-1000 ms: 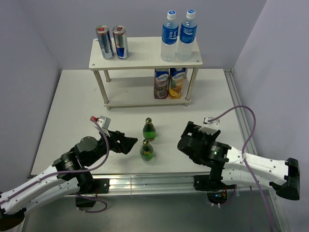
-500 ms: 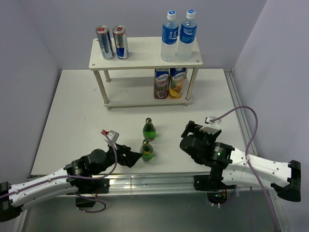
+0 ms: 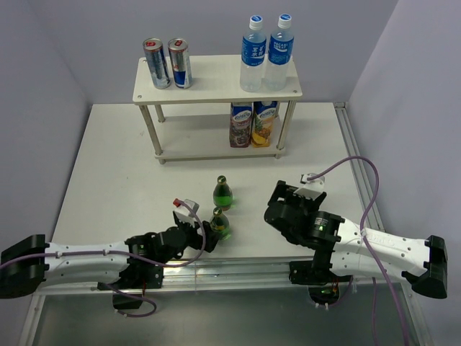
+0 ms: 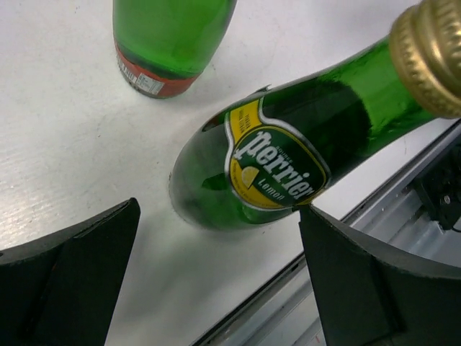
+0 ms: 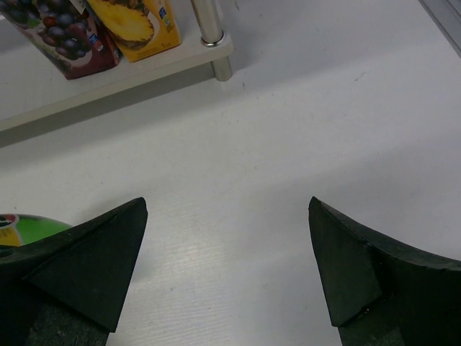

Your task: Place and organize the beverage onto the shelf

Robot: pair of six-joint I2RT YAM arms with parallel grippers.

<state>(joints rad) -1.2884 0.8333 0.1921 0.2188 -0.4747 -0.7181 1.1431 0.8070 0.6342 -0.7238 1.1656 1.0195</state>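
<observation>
Bench (image 3: 108,166): white, faintly grained, spread before me.
Rail (image 3: 238,270): silver metal strip along my near edge.
Walls (image 3: 209,29): pale lilac, closing in my bench's back and sides.

Bright, even light, soft shadows (wrist close-ups slightly blurred).

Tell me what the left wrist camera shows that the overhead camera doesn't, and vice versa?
Only the left wrist: the readable Perrier Lemon lettering on the near green bottle. Only the overhead: the shelf holding cans, water bottles and juice cartons, and the right gripper, open. Both: that bottle, the far green bottle, and the open left gripper flanking the near one.
</observation>
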